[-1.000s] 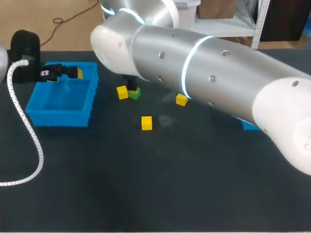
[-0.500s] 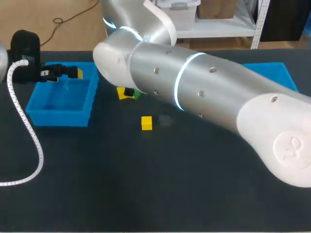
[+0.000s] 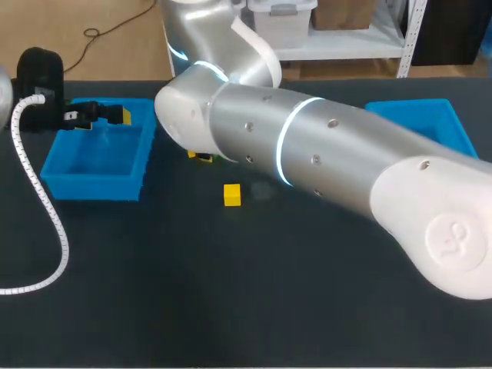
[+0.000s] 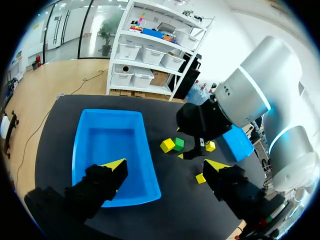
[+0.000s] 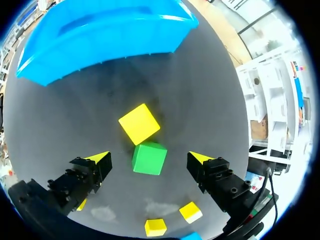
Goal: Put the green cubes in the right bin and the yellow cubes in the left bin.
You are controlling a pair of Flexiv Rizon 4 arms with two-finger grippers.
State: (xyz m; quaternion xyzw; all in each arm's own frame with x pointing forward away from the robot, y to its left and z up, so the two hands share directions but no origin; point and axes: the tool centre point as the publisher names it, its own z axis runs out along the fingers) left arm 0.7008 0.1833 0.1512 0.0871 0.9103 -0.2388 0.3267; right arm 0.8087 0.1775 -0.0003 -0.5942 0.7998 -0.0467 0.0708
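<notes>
A green cube (image 5: pixel 149 158) lies on the dark table between the open fingers of my right gripper (image 5: pixel 149 161), which hangs above it. A yellow cube (image 5: pixel 139 124) touches the green one just ahead. Two more yellow cubes (image 5: pixel 191 212) (image 5: pixel 155 227) lie behind the gripper. In the head view my right arm (image 3: pixel 307 154) hides the green cube; one yellow cube (image 3: pixel 232 194) lies in plain sight. My left gripper (image 3: pixel 108 115) hangs open over the left bin (image 3: pixel 100 181), empty. The left wrist view shows the green cube (image 4: pixel 178 143) under the right arm's gripper.
The right blue bin (image 3: pixel 419 123) stands at the far right, partly behind my right arm. A white coiled cable (image 3: pixel 46 207) trails from the left arm across the table's left side. The left bin's (image 4: pixel 112 150) inside shows no cubes.
My right arm has swung left and lower over the cube cluster, uncovering the right bin and hiding the green cube and a yellow cube in the head view. The left arm has not moved.
</notes>
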